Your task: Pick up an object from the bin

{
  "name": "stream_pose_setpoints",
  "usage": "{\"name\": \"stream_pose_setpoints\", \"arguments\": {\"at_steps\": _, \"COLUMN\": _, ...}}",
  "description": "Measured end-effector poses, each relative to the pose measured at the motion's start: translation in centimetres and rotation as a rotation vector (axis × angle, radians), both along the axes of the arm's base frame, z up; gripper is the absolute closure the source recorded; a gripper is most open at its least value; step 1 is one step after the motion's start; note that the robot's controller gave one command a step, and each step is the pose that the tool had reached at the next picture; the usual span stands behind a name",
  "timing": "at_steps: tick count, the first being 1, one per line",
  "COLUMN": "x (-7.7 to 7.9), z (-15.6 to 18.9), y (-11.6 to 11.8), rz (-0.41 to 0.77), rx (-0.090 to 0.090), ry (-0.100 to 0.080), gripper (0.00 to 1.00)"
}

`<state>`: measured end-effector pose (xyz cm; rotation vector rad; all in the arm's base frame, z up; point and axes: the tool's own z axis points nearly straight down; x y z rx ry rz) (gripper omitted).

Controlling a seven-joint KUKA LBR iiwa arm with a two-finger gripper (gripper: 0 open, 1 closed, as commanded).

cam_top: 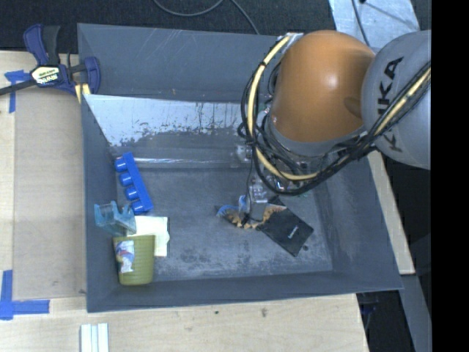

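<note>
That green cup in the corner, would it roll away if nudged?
Probably: the cup looks round and seems to lie on its side, so it may roll. The bin wall and white block beside it would likely stop it. It looks rigid.

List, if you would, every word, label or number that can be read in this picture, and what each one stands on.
"KA": on the grey arm link, upper right; any letters before these are hidden.
Picture label on the green cup, lower left of the bin: too blurred to read.
Small white mark on the black flat card: too small to read.
</note>
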<state>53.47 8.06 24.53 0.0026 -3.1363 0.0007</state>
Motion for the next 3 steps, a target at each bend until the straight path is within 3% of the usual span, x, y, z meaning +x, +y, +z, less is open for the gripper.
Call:
{"name": "stream_pose_setpoints", "arguments": {"at_steps": 1, "x": 0.1, "z": 0.4, "y": 0.0, "rz": -0.002, "rx": 0.001, "ry": -0.009, "gripper": 0.00}}
{"name": "stream_pose_setpoints", "arguments": {"at_steps": 2, "x": -0.4, "z": -2.5, "y": -1.5, "rz": 0.074, "rx": 0.002, "ry": -0.013, "gripper": 0.00}}
{"name": "stream_pose_setpoints", "arguments": {"at_steps": 3, "x": -0.9, "z": -6.2, "y": -3.3, "rz": 0.059, "rx": 0.001, "ry": -0.009, "gripper": 0.00}}
